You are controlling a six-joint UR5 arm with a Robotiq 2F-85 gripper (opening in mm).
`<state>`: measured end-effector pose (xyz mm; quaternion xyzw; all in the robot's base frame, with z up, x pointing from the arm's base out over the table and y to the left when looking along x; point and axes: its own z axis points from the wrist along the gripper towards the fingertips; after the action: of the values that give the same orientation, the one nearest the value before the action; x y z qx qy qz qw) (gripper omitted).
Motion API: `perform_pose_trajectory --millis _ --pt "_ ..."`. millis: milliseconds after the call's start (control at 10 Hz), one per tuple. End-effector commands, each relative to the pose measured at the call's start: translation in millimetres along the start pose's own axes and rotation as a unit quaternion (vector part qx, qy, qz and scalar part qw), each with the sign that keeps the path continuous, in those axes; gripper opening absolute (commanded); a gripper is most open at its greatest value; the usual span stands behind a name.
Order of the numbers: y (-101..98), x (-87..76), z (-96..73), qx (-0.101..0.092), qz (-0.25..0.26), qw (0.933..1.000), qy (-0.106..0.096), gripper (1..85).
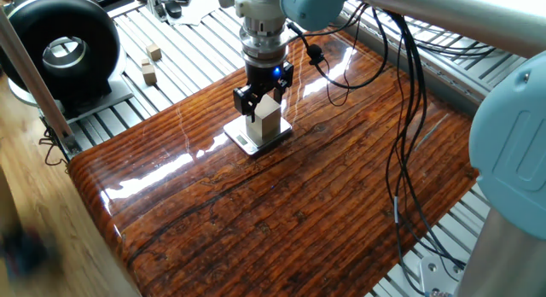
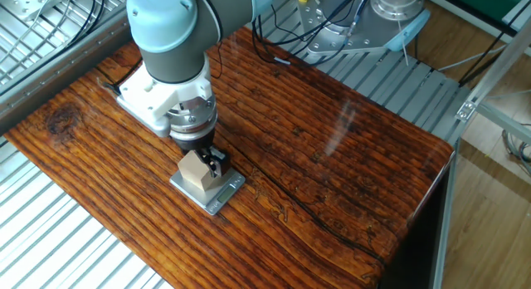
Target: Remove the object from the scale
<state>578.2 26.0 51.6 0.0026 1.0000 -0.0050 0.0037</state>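
Observation:
The object, a light tan wooden cube [image 1: 266, 119], stands upright on the scale [image 1: 243, 142], a thin silver slab on the wooden tabletop. My gripper [image 1: 263, 94] points straight down over the cube. Its two dark fingers straddle the cube's upper part, one on each side, and look slightly apart from its faces. In the other fixed view the cube [image 2: 197, 173] sits on the scale [image 2: 219, 199] under the gripper [image 2: 202, 163], with one dark finger [image 2: 217, 163] showing at its right side; the other finger is hidden.
Two much smaller wooden cubes [image 1: 153, 52] [image 1: 148, 72] lie on the slatted metal base at the back left. A large black ring-shaped device [image 1: 60, 45] stands beside them. Cables [image 1: 401, 118] hang over the right of the wooden top [image 1: 281, 212].

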Motion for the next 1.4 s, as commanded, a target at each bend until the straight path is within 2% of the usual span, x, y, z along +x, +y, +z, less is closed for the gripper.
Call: perform_pose_trajectory --millis 0,400,900,1100,1300 --pt "4.4 -4.0 0.3 -0.011 -0.001 0.9999 -0.007 69.3" --pt "4.6 -10.4 1.9 -0.011 -0.001 0.9998 -0.018 66.0" --pt "6.3 -13.8 -2.7 -0.016 0.0 0.9996 -0.025 54.7" --pt "7.0 -14.2 -8.4 -0.019 0.0 0.9995 -0.027 48.3" --pt "1.4 -10.0 -20.6 -0.02 -0.003 0.9996 -0.018 44.3"
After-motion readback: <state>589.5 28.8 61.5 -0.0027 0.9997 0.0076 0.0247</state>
